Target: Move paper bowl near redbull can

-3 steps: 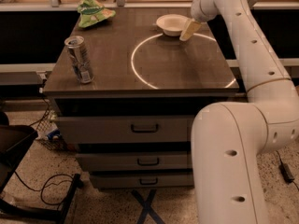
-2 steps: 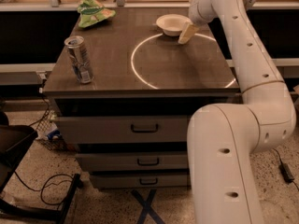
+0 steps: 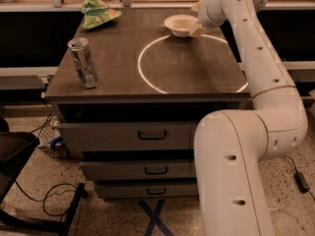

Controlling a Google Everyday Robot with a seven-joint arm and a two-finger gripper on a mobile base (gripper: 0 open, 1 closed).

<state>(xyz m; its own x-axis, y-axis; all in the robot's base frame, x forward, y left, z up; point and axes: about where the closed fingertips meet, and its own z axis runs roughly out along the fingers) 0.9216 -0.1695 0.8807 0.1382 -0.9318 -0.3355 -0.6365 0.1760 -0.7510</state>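
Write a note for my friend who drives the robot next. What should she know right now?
Pincer: at the right rim of the paper bowl, at the far right part of the table.
Redbull can: upright near the front left corner, far from the bowl.
Green snack bag: far left corner, not part of the job.
Done: the arm is at the bowl.
Left: bring the bowl across and set it beside the can.
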